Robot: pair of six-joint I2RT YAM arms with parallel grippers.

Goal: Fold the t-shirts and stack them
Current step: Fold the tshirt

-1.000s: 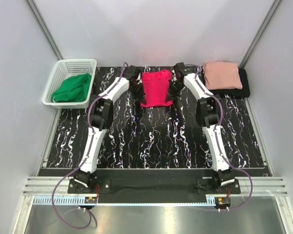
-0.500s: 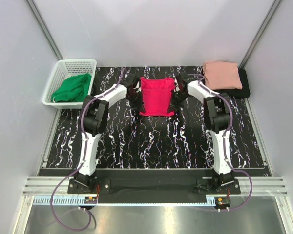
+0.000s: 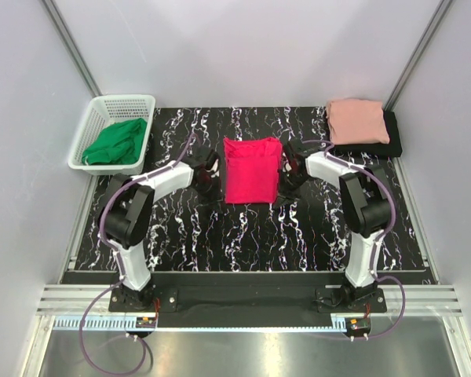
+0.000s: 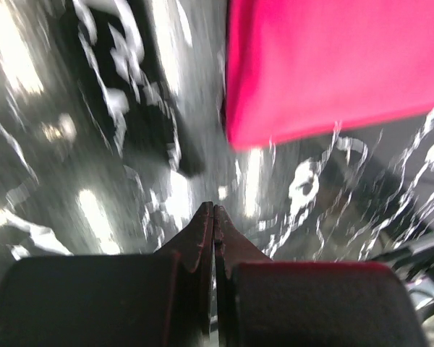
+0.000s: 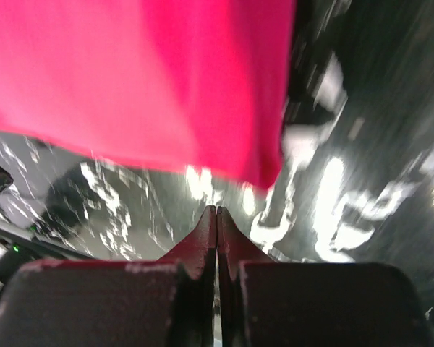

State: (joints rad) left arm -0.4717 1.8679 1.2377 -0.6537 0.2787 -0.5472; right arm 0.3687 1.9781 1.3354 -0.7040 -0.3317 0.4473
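Your crimson-pink t-shirt (image 3: 251,170) is lying flat as a tidy folded rectangle in the middle of the table (image 3: 220,236). The left jaws sit just off its left edge and the right jaws just off its right edge. Both wrist views show each pair pinched tight with nothing between them, so neither is holding cloth right now.

I reckon the job in hand is still folding this one, before it goes onto the pile: the salmon-pink t-shirt (image 3: 358,120) resting on the black t-shirt (image 3: 394,140), behind and to the right of the crimson one. For the move to the pile:

- Open up before you go back in, then bite the two side edges through every layer, not just the top flap.
- Lift both sides together and level so the fold doesn't sag open in the middle.
- Keep the two arms the same way apart while carrying, then lay it down squarely on the salmon one.

The basket (image 3: 125,100) with the green cloth (image 3: 116,141), off to the left of the crimson shirt, is out of your way.

Compared with a second ago, the crimson shirt was further back and narrower, with a rumpled lower end and both arms stretched out at its near corners. Now it sits nearer the arm bases, squared off, and the arms have tucked back in.
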